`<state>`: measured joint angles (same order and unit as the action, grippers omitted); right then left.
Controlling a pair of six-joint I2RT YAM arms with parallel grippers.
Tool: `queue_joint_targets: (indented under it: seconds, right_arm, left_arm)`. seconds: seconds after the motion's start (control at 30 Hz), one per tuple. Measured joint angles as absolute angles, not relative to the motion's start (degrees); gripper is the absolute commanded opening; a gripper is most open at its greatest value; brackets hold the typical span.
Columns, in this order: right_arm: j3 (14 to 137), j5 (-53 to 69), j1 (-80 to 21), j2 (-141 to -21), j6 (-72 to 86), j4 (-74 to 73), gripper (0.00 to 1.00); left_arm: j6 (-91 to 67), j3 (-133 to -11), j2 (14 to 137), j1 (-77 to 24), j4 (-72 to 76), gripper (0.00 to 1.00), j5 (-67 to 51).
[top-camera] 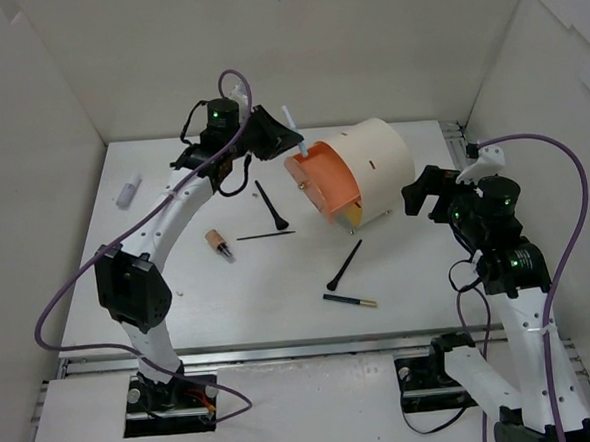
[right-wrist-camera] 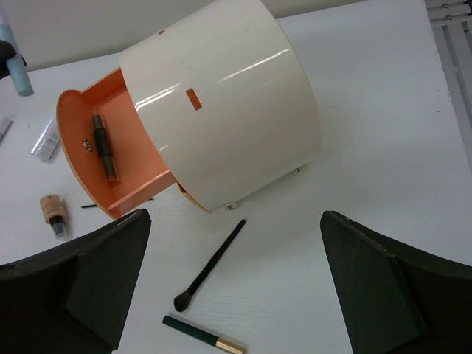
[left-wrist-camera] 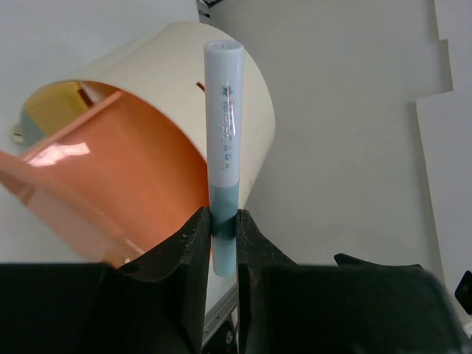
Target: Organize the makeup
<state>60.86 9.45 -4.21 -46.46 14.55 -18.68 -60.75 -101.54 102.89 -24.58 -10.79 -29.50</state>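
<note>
Progress: early.
- One dark stick-shaped item [right-wrist-camera: 103, 146] is already laid in the open orange drawer [right-wrist-camera: 140, 129] of the cream organizer [top-camera: 381, 156].
- The pale slim pen [left-wrist-camera: 223, 125] is clamped by the left gripper [left-wrist-camera: 223, 221] near its lower, bluish end. It is held in the air at about 10 o'clock of the organizer, just beside the drawer's raised front, and is not yet placed.
- Loose on the table [top-camera: 180, 308]:
  - white tube [top-camera: 128, 189], far out at 9 o'clock of the organizer
  - stubby tan bottle [top-camera: 218, 246], at 8 o'clock
  - one thin black brush [top-camera: 272, 204], with a thin dark stick [top-camera: 266, 235] just beside it
  - second black brush [top-camera: 345, 266], at 6 o'clock
  - dark gold-ended pencil [top-camera: 350, 300], just below that brush
- Roughly six pieces are judged left to stow, plus the pen.

Right gripper [right-wrist-camera: 234, 221]: jaws spread wide, nothing held. It is parked at 3 o'clock of the organizer.

Pen orientation:
- In the left wrist view the long axis is seen in line with the fingers, with the white capped end pointing straight away from them.
- In the top view the axis is read as roughly 12–6, free end toward 12. How far it is tilted up off the table cannot be told.
- The axis is judged not yet lined up with the drawer channel.
</note>
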Motion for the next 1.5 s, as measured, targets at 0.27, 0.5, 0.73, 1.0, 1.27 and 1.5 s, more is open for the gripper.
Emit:
queue_joint_targets:
  seconds: [0.27, 0.5, 0.73, 1.0, 1.27, 1.5]
  right_arm:
    - [60.86, 9.1, -4.21, -44.66, 14.41, -18.72, 0.98]
    - [60.86, 8.78, -4.21, -44.34, 13.58, -18.87, 0.98]
    - [60.64, 8.88, -4.21, -44.14, 13.52, -19.18, 0.98]
    - [58.61, 16.23, -4.21, -44.01, 11.44, -20.8, 0.83]
    - [48.25, 25.1, -8.97, -46.98, 11.09, -23.03, 0.75]
    - [39.55, 24.03, -16.88, -50.5, 13.45, -23.88, 0.75]
  left_arm:
    - [-62.7, -106.59, 106.3, -30.7, -11.0, 0.14, -27.03]
    - [-62.0, -106.69, 106.3, -31.51, -13.78, 0.31, -24.25]
    - [-60.34, -109.4, 106.3, -31.94, -17.06, 0.41, -22.41]
    - [-54.0, -111.92, 104.6, -32.53, -21.69, 0.6, -20.8]
    - [-40.93, -100.42, 85.91, -30.7, -29.87, 0.99, -12.34]
    - [-34.13, -90.54, 72.53, -22.02, -34.15, 0.99, -5.98]
